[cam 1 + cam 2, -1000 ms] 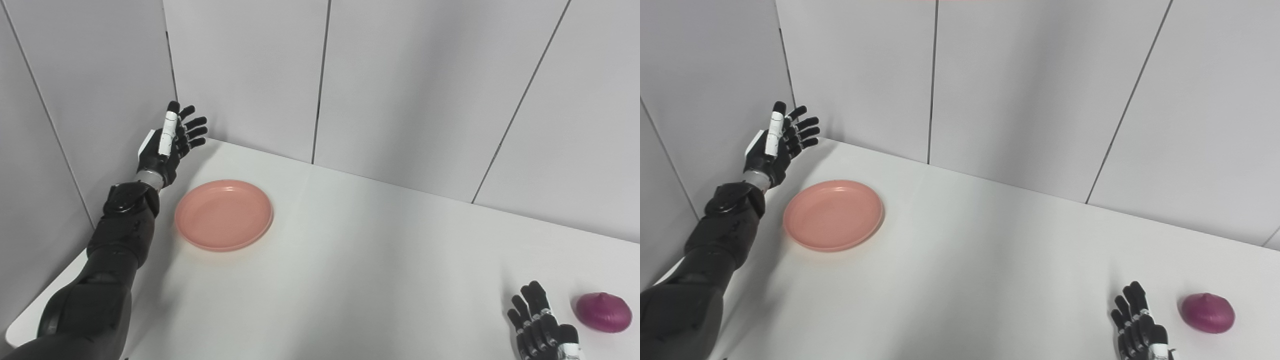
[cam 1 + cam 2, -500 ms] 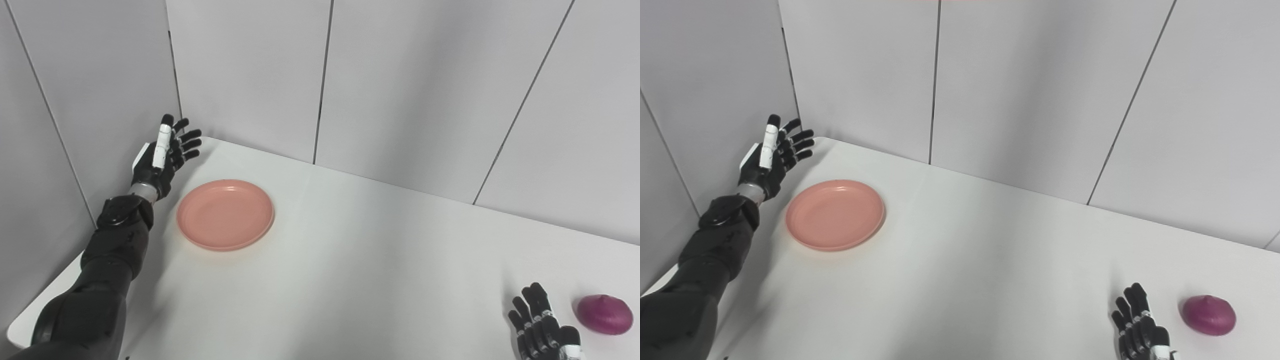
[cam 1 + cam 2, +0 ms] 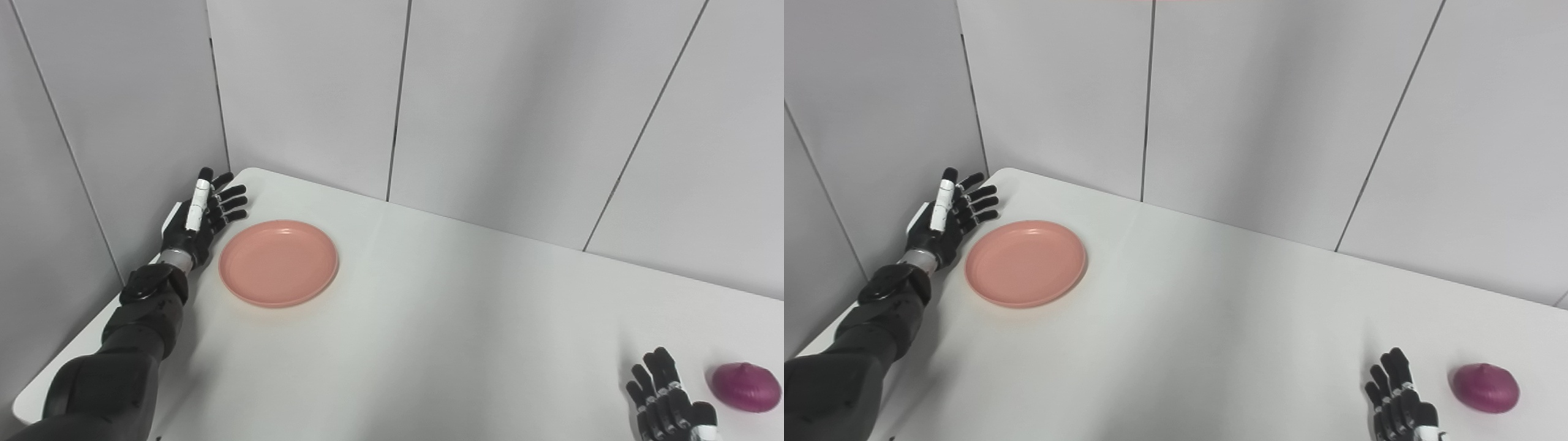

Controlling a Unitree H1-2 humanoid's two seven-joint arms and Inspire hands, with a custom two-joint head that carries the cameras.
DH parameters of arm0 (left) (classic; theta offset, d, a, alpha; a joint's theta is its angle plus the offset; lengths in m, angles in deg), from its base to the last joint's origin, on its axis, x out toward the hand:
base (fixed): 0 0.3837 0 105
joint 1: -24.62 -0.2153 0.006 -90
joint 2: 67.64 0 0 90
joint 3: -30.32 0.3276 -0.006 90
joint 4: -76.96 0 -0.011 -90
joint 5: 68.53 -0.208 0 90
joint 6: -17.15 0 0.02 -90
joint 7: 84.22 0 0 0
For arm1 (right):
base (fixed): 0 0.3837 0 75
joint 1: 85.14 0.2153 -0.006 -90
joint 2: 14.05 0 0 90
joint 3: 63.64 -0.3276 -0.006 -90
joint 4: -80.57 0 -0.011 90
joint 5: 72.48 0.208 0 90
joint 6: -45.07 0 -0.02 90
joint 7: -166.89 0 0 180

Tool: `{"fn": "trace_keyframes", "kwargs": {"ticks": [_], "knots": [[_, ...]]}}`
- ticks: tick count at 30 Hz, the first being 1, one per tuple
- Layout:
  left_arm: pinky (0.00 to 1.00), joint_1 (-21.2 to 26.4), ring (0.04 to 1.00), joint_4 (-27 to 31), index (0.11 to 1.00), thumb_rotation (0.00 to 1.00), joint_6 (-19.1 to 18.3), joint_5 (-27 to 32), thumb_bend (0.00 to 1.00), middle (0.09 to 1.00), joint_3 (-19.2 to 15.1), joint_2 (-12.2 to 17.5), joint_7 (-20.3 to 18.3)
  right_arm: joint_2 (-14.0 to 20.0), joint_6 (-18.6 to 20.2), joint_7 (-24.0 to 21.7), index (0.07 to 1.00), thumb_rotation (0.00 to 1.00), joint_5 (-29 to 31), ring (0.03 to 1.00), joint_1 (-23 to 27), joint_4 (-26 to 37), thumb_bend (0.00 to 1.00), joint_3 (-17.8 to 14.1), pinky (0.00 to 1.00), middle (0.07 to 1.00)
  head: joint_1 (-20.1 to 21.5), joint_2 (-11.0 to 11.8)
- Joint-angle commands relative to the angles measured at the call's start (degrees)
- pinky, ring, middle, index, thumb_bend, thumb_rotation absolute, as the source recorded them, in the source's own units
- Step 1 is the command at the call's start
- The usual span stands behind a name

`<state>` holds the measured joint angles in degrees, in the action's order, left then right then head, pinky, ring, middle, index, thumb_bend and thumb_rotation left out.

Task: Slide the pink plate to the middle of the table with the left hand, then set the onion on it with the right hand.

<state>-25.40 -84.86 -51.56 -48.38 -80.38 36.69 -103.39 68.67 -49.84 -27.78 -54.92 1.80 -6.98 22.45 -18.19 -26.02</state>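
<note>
Sitting near the table's (image 3: 429, 318) far left corner, the plate (image 3: 278, 263) is not yet at the middle. The left hand (image 3: 199, 217) is held just beside its left rim, fingers spread and empty; contact cannot be confirmed. The onion (image 3: 746, 387) lies near the right edge, with the right hand (image 3: 667, 407) close beside it, released and holding nothing. If the push is applied off-centre, the plate may be spun or sent askew. If the rim is pressed from above, it could be tipped. The onion, being round, might be rolled off when grasped.
</note>
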Motion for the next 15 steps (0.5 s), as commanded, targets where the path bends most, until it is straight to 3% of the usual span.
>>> {"fn": "trace_keyframes", "kwargs": {"ticks": [1, 8, 15], "knots": [[0.73, 2.3, 0.778, 0.1, 0.832, 0.88, 1.7, 0.6, 1.00, 0.777, -0.2, 0.6, -1.2, -0.9, -0.3, -0.8, 1.000, 1.00, 0.7, 1.000, -5.8, -5.8, 0.77, 0.3, 1.00, 1.000, 0.0, 0.0], [0.74, 1.0, 0.770, 2.1, 0.839, 0.91, 2.0, 0.8, 0.99, 0.768, 0.5, -1.2, -2.1, -1.0, 0.7, -0.2, 1.000, 1.00, 0.4, 1.000, -6.0, -5.0, 0.79, 0.3, 1.00, 1.000, 0.1, -0.5], [0.77, -1.4, 0.791, 8.7, 0.855, 0.90, -1.1, 1.7, 1.00, 0.795, 1.2, -5.0, -2.4, -1.1, 1.0, 0.1, 1.000, 1.00, 0.2, 1.000, -6.4, -4.1, 0.80, 0.5, 1.00, 1.000, 0.5, -1.0]]}}
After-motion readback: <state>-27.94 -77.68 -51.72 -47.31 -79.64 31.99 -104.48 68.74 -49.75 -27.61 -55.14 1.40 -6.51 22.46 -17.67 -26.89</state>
